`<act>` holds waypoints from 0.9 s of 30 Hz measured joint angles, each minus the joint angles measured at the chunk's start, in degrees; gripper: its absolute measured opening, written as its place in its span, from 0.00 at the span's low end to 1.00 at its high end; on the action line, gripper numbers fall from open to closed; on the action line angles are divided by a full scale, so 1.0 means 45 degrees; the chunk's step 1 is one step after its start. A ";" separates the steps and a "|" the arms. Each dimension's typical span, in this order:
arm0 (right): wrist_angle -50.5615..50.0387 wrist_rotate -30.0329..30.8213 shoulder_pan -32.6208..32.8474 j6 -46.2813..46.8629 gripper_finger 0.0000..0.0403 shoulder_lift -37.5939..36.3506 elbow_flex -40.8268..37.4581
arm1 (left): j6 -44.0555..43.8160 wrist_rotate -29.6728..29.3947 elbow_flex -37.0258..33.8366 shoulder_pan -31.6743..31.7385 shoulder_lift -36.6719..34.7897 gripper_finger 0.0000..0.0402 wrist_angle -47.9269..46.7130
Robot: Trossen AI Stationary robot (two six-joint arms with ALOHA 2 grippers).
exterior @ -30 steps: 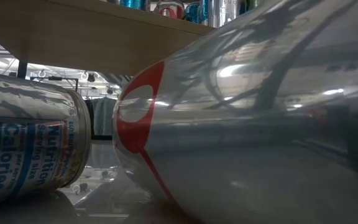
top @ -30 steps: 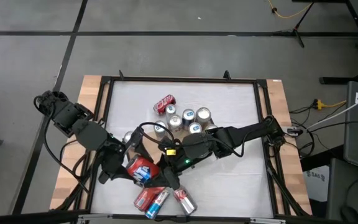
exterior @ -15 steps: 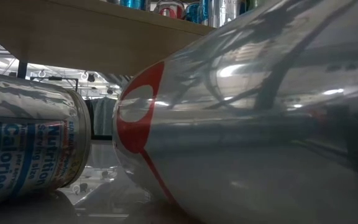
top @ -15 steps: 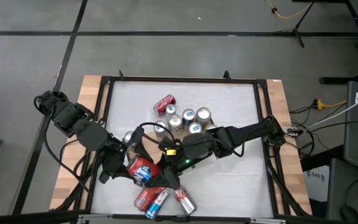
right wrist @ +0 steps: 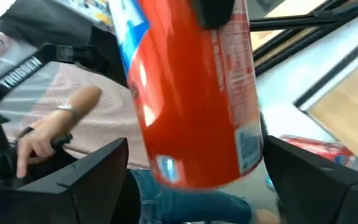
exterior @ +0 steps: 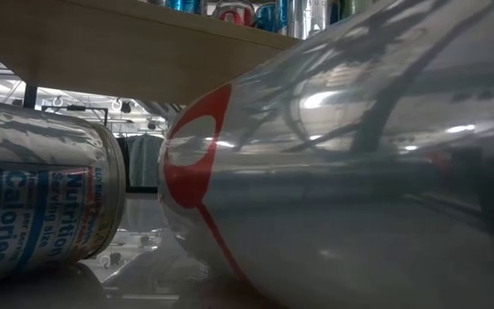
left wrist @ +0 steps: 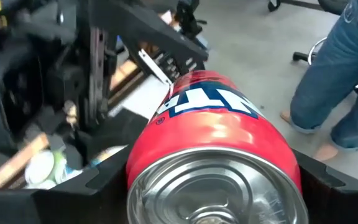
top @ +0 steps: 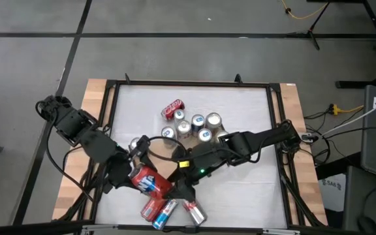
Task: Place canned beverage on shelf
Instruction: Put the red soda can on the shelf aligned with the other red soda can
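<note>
Above the white tabletop (top: 240,189), my left gripper (top: 139,181) clamps a red aluminium can (top: 146,180) lying lengthwise between the jaws, lid toward my wrist; my right gripper (top: 181,189) gapes beside it.

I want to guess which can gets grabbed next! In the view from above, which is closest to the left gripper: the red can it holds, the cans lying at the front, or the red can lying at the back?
1. Red can, held in the left gripper.
2. Lying cans, at the front edge.
3. Back red can, lying beyond the standing cans.
</note>
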 joint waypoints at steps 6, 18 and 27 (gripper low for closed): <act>-0.1200 0.0229 -0.0015 -0.0134 0.88 -0.0305 0.0019 | -0.1220 -0.0219 0.0015 0.0007 -0.0005 0.71 -0.1405; -0.1794 0.0670 -0.0010 -0.0427 0.88 -0.0403 0.0010 | -0.2815 -0.1308 0.0015 0.0017 -0.0010 0.71 -0.4606; -0.1794 0.1017 -0.0001 -0.0427 0.88 -0.0403 0.0010 | -0.3379 -0.1209 0.0018 0.0365 0.0109 0.71 -0.6050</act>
